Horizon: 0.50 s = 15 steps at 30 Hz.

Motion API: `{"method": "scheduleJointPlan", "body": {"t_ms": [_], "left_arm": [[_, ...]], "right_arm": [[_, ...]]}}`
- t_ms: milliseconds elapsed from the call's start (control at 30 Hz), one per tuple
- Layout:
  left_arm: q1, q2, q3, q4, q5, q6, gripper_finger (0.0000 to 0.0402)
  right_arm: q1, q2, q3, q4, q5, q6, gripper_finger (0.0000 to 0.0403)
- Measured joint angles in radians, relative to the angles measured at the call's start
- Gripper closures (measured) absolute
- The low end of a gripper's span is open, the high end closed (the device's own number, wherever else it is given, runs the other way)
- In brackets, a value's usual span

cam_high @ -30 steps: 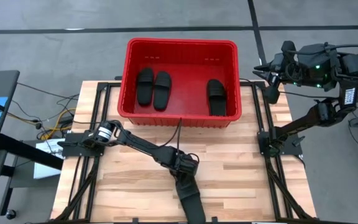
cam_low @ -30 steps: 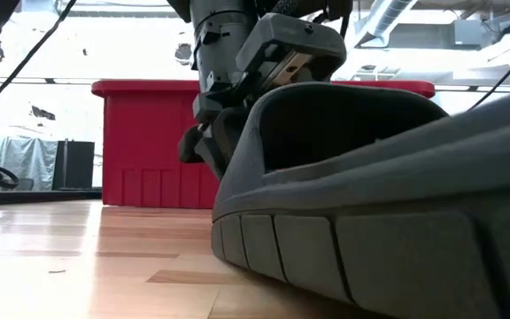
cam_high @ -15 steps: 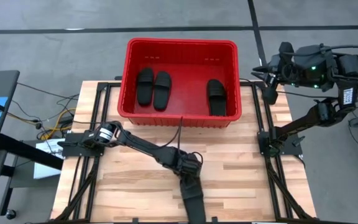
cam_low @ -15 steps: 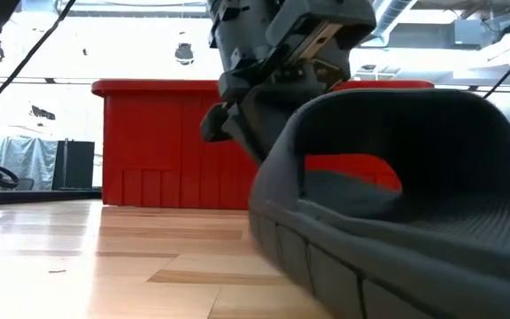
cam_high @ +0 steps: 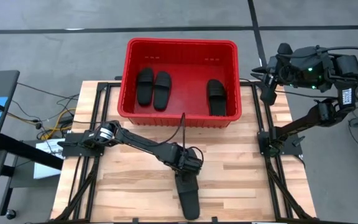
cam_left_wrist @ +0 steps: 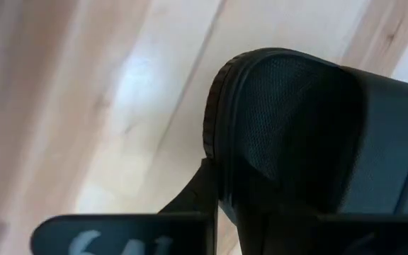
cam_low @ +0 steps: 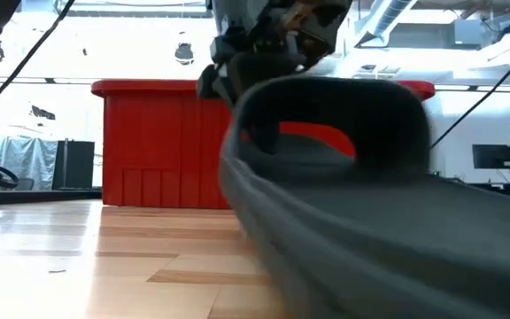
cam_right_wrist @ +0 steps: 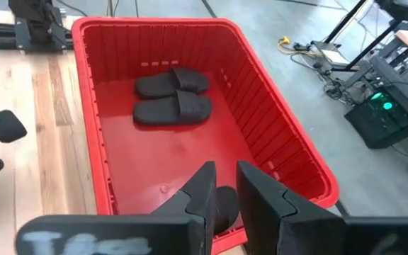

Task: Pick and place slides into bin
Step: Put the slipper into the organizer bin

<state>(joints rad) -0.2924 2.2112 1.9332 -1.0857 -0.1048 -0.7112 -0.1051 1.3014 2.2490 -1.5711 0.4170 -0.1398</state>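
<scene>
While three slides lie inside the bin (cam_high: 129, 74), the fourth slide (cam_high: 188, 196) is out on the table (cam_high: 129, 186), at its front edge. From above, two of the binned slides (cam_high: 153, 87) sit side by side at one end of the crate and the third slide (cam_high: 216, 96) lies alone at the other. The left gripper (cam_high: 187, 167) is at the bin-side end of the fourth slide. The right gripper (cam_high: 267, 78) hangs beside the bin's right wall, waiting.

At table height, the fourth slide (cam_low: 343, 204) fills the foreground with its far end tilted up off the wood, the left gripper (cam_low: 264, 35) above its strap and the bin (cam_low: 149, 142) standing well behind.

The left wrist camera shows the textured sole (cam_left_wrist: 296, 134) pressed close against a dark finger (cam_left_wrist: 190, 202); the fingers appear clamped on the slide's end.

The right wrist camera shows its own fingers (cam_right_wrist: 197, 195) narrow, with only a slim gap and nothing between them, above the bin's interior.

Risk, as judged: the hold is at one end only, so the long sole could swing or slip free in transit. A low carry could also catch the bin's thick rim.
</scene>
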Motion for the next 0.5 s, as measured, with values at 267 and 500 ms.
{"method": "scheduleJointPlan", "body": {"t_ms": [267, 500], "left_arm": [[0.0, -0.002, 0.13, -0.197, -0.069, 0.03, 0.0395], [0.0, -0.002, 0.281, -0.325, -0.172, 0.046, 0.0395]], "right_arm": [[-0.023, -0.035, 0.0, 0.0, 0.006, 0.008, 0.0351], [-0.055, -0.056, 0.0, 0.0, 0.004, 0.027, 0.0351]]}}
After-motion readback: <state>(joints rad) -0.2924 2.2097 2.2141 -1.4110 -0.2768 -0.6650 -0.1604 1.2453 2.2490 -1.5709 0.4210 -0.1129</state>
